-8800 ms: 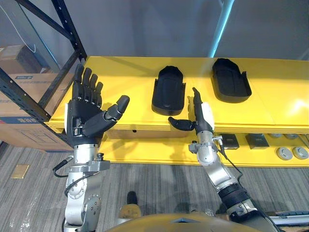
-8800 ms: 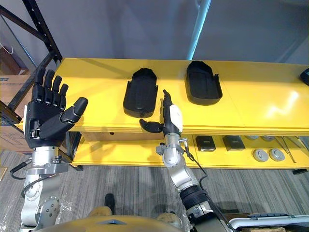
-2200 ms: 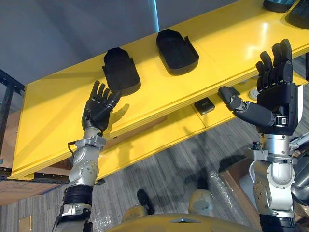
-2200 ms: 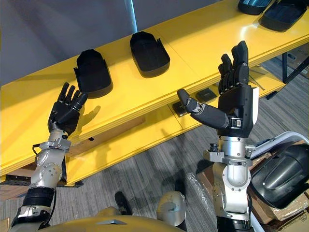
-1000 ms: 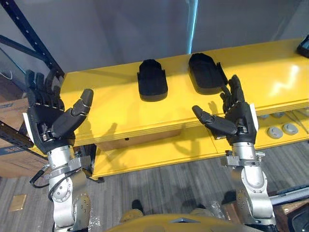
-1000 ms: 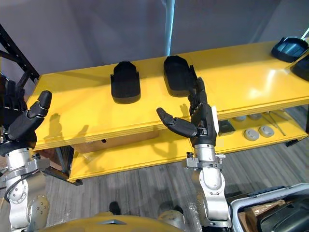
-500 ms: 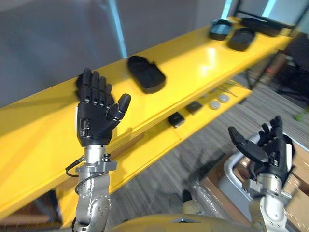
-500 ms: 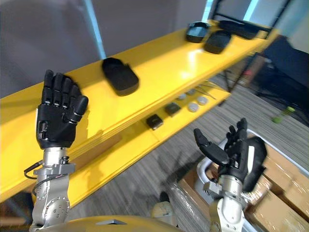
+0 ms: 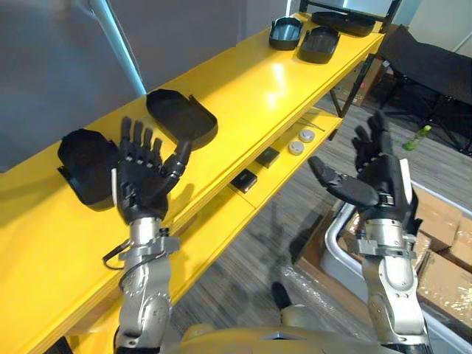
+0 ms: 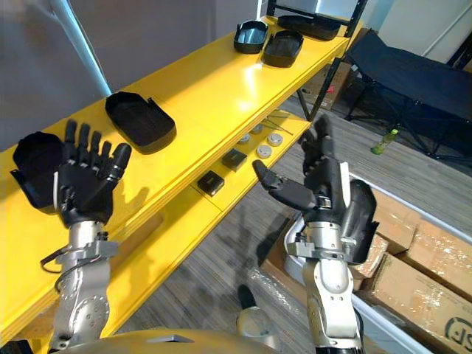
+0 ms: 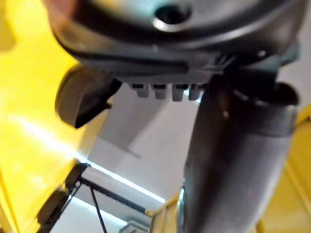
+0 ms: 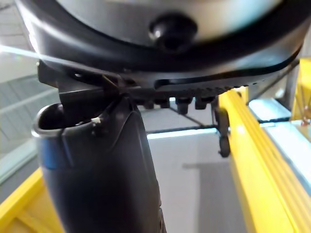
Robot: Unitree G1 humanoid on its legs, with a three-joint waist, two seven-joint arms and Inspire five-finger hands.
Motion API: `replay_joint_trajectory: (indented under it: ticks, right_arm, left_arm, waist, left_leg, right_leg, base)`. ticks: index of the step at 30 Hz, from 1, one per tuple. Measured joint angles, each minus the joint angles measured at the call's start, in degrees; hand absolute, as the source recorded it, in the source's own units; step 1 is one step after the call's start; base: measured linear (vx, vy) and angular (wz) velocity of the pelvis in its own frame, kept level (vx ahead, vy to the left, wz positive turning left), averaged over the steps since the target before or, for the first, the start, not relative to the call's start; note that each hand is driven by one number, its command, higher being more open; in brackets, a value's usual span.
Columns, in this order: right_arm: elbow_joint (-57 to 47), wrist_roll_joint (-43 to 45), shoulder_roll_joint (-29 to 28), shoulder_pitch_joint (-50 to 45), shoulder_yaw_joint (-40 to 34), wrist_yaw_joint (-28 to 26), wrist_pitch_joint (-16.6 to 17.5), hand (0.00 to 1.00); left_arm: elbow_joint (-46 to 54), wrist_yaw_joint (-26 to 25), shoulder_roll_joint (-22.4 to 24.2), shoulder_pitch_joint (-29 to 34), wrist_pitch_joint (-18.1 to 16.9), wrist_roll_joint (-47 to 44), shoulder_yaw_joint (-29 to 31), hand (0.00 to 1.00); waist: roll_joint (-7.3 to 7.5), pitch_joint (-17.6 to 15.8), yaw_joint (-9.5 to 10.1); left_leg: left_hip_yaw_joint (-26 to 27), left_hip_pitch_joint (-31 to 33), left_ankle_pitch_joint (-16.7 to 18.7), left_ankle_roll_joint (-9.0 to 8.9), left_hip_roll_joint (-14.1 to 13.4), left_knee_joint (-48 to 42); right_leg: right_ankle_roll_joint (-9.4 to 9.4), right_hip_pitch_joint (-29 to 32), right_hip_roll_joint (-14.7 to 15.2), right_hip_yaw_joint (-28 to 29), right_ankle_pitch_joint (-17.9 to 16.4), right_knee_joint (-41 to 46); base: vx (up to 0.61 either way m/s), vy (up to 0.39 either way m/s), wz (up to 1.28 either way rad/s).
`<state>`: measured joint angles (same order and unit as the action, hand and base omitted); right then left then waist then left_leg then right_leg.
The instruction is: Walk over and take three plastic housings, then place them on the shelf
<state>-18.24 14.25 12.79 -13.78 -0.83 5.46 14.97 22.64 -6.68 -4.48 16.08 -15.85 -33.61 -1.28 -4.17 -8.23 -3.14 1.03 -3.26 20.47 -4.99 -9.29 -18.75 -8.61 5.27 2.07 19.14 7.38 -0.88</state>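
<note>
Two black plastic housings lie on the yellow shelf [image 9: 251, 81]: one housing [image 9: 181, 118] near the middle, another housing [image 9: 87, 167] at the left. My left hand [image 9: 140, 184] is raised open in front of the shelf edge, between those two, holding nothing. My right hand [image 9: 372, 184] is up and open over the floor, away from the shelf, palm empty. More black housings [image 9: 318, 43] sit at the shelf's far end. A further black housing [image 10: 361, 221] lies in a bin just behind my right hand.
A lower yellow shelf [image 9: 280, 173] carries small dark blocks [image 9: 243, 181] and grey discs [image 9: 301, 140]. Cardboard boxes [image 10: 420, 273] and a white bin [image 9: 346, 251] stand on the floor at the right. A black cot [image 10: 413, 81] is beyond them. Grey carpet lies between.
The camera has swung, so the shelf now runs diagonally with both near housings in sight. My right hand has risen higher; my left hand stays raised and open.
</note>
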Motion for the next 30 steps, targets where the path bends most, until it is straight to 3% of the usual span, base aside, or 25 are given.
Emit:
replay_joint_trajectory:
  ticks: [4, 8, 9, 10, 11, 13, 15, 16, 18, 19, 20, 21, 22, 23, 24, 25, 26, 27, 28, 30]
  right_arm:
    - [0.29, 0.46, -2.89, -7.38, 2.25, 1.56, -1.54, 1.00]
    - [-0.19, 3.08, -7.80, -16.84, 3.08, -0.67, -1.22, 1.00]
    - [-0.18, 5.20, -8.11, -17.77, 3.48, -2.22, -0.82, 1.00]
    - [-0.11, 6.61, -7.70, -15.58, 4.73, -3.32, -0.27, 1.00]
    - [-0.03, 6.77, -7.60, -14.67, 5.10, -3.47, 0.10, 1.00]
    - [3.11, 5.27, -3.83, -3.37, 10.35, -2.22, 2.18, 1.00]
    - [5.95, 3.24, -2.53, 1.97, 13.24, -0.34, 2.75, 1.00]
    - [9.37, 1.10, -2.57, 6.89, 16.79, 2.67, 2.86, 1.00]
    - [11.66, -1.46, -4.07, 8.98, 19.23, 4.51, 2.85, 1.00]
    - [12.02, -2.28, -4.60, 9.13, 19.49, 4.73, 2.83, 1.00]
    - [12.83, -3.17, -5.93, 9.03, 19.65, 4.69, 2.81, 1.00]
    - [13.79, -5.04, -6.95, 8.42, 19.40, 4.69, 2.75, 1.00]
    - [13.81, -5.00, -7.49, 6.95, 18.88, 4.45, 2.75, 1.00]
    - [13.74, -4.68, -8.05, 5.51, 18.25, 3.72, 2.74, 1.00]
    - [13.71, -3.72, -7.93, 2.85, 15.85, 2.35, 2.64, 1.00]
    - [13.70, -1.62, -6.55, 0.90, 12.98, 1.05, 2.13, 1.00]
    - [13.71, -1.28, -5.60, -0.28, 11.01, 0.77, 1.75, 1.00]
    - [13.67, -0.38, -4.49, -3.50, 6.92, 0.73, 1.44, 1.00]
    - [13.49, -0.06, -4.06, -5.16, 5.22, 0.73, 1.45, 1.00]
    - [10.55, 0.78, -3.26, -9.90, 0.54, 0.72, 1.53, 1.00]
  left_arm:
    - [0.34, 1.99, 0.03, 2.48, -0.81, -0.60, 1.48, 1.00]
    - [3.39, 3.08, -0.05, 5.18, -2.44, -1.98, -1.97, 1.00]
    - [3.44, 3.05, -0.07, 5.20, -2.81, -1.94, -3.42, 1.00]
    - [3.42, 2.84, -0.35, 4.58, -2.78, -1.93, -3.50, 1.00]
    - [3.47, 2.81, -0.34, 4.22, -2.78, -1.95, -3.32, 1.00]
    - [1.94, 2.26, -1.37, 0.74, -2.31, -2.07, -2.33, 1.00]
    - [1.49, 2.10, -1.28, -0.33, -1.63, -2.09, -2.34, 1.00]
    - [1.46, 2.28, -1.15, -0.41, -1.35, -2.60, -2.37, 1.00]
    - [1.47, 3.32, -0.99, 0.03, -1.20, -5.28, -1.88, 1.00]
    - [1.46, 3.55, -0.93, 0.29, -1.14, -6.25, -1.65, 1.00]
    - [1.46, 4.25, -0.77, 0.97, -0.55, -9.71, -0.97, 1.00]
    - [1.24, 4.36, -0.67, 2.02, -0.09, -12.69, -0.41, 1.00]
    - [0.09, 4.49, -0.67, 2.51, 0.04, -14.09, -0.40, 1.00]
    - [-0.51, 4.60, -0.87, 2.60, 0.43, -14.47, -0.35, 1.00]
    - [-2.67, 5.27, 0.23, 2.46, 1.79, -15.48, -0.91, 1.00]
    - [-4.50, 5.27, 2.77, 2.66, 3.37, -15.52, -2.61, 1.00]
    - [-5.16, 5.27, 3.91, 2.73, 4.75, -15.80, -3.88, 1.00]
    - [-5.20, 5.38, 4.82, 3.26, 7.13, -16.57, -7.28, 1.00]
    - [-5.16, 5.84, 4.81, 3.52, 7.70, -16.68, -8.99, 1.00]
    - [-4.07, 8.93, 4.51, 3.61, 8.61, -16.29, -13.25, 1.00]
  waist:
    - [1.05, -0.72, 0.23]
    - [2.61, -2.12, -0.24]
    - [2.77, -2.61, -0.21]
    - [2.32, -2.94, -0.12]
    - [1.82, -3.30, 0.04]
    - [1.68, -3.65, 0.93]
    - [1.00, -3.95, 1.73]
    - [0.28, -4.12, 3.07]
    - [0.20, -3.92, 5.07]
    - [0.24, -3.80, 5.49]
    - [0.76, -3.45, 6.31]
    - [1.46, -3.01, 6.28]
    - [2.27, -2.56, 6.19]
    - [3.80, -1.69, 6.16]
    - [3.79, -1.04, 5.51]
    - [2.01, -1.24, 3.90]
    - [0.97, -1.47, 2.73]
    - [0.89, -1.51, 0.46]
    - [1.17, -1.68, -0.46]
    - [1.57, -1.86, -1.34]
  left_leg:
    - [-0.12, 0.59, 0.15, -0.54, 2.25, -2.28]
    - [3.56, -1.40, 1.93, 1.00, 3.56, -3.77]
    - [5.35, -1.59, 2.55, 1.62, 3.60, -5.18]
    - [8.14, -1.12, 2.11, 2.66, 2.77, -5.38]
    - [8.77, -1.04, 1.87, 2.93, 2.52, -5.20]
    - [11.43, -0.13, -0.29, 3.12, 1.60, -4.99]
    - [11.52, -0.12, -0.75, 2.49, 0.00, -5.47]
    - [11.61, 0.10, -1.44, 1.25, -2.60, -6.05]
    - [11.70, 1.30, -2.71, -1.07, -5.51, -5.94]
    - [11.72, 1.83, -3.08, -1.74, -6.33, -5.98]
    - [11.91, 3.10, -4.19, -3.81, -8.70, -6.10]
    - [12.13, 3.91, -5.39, -6.07, -11.09, -6.03]
    - [12.39, 4.27, -6.61, -8.40, -13.40, -5.76]
    - [12.59, 4.25, -7.30, -9.61, -14.22, -5.15]
    - [11.88, 3.78, -8.76, -9.50, -16.54, -3.53]
    - [10.75, 3.91, -12.12, -8.43, -19.13, -2.56]
    - [10.53, 4.04, -14.55, -7.22, -20.08, -2.15]
    - [10.68, 4.27, -20.41, -4.47, -20.33, -2.16]
    - [10.76, 4.33, -22.63, -3.44, -20.33, -2.52]
    - [10.93, 4.01, -18.78, -4.91, -16.91, -2.90]
  right_leg:
    - [-0.11, 0.91, 1.58, -0.03, 0.12, 1.56]
    - [-0.97, 1.76, 1.92, -0.54, 0.86, 3.90]
    - [-0.22, 1.90, 1.92, -2.73, 2.72, 3.45]
    - [2.83, 1.85, 1.92, -4.63, 8.20, -0.59]
    - [3.36, 2.30, 2.18, -5.72, 7.63, 0.05]
    - [8.31, 8.78, 5.03, -16.95, -7.63, 24.23]
    - [9.96, 9.22, 7.21, -19.61, -10.93, 33.26]
    - [11.11, 7.98, 10.67, -21.90, -12.81, 40.50]
    - [11.24, 6.34, 15.61, -22.75, -12.87, 43.77]
    - [11.15, 6.08, 16.87, -22.75, -12.78, 43.74]
    - [10.48, 5.48, 19.99, -23.18, -12.16, 42.25]
    - [8.66, 4.73, 21.05, -23.89, -10.99, 37.55]
    - [4.81, 2.92, 20.54, -25.17, -8.19, 29.47]
    - [1.80, 1.76, 20.02, -26.03, -5.24, 25.60]
    - [-6.45, 0.25, 18.00, -28.52, -12.44, 23.04]
    - [-6.10, 0.06, 15.12, -29.76, -15.52, 22.17]
    - [-5.50, -0.11, 13.78, -29.94, -15.69, 22.18]
    - [-4.34, -1.20, 13.15, -30.52, -16.28, 21.73]
    - [-3.66, -2.27, 13.08, -30.80, -16.40, 21.26]
    - [-2.07, -3.63, 13.21, -30.27, -16.38, 19.73]
  base:
    - [0.00, 0.151, -0.09]
    - [-0.04, 0.083, -0.63]
    - [-0.17, 0.070, -1.00]
    - [-0.22, 0.057, -0.98]
    - [-0.26, 0.007, -0.91]
    - [-0.20, -0.053, -0.46]
    - [-0.10, -0.106, -0.11]
    - [-0.08, -0.171, -0.09]
    - [-0.05, -0.290, -0.10]
    - [-0.03, -0.369, -0.27]
    - [-0.02, -0.446, -0.48]
    - [0.00, -0.645, -0.71]
    - [0.00, -0.705, -0.68]
    - [0.01, -0.668, -0.68]
    - [0.03, -0.606, -0.60]
    - [0.04, -0.687, -0.46]
    - [0.05, -0.699, -0.18]
    - [0.06, -0.494, 0.03]
    - [0.07, -0.383, -0.03]
    - [0.05, -0.212, -0.40]
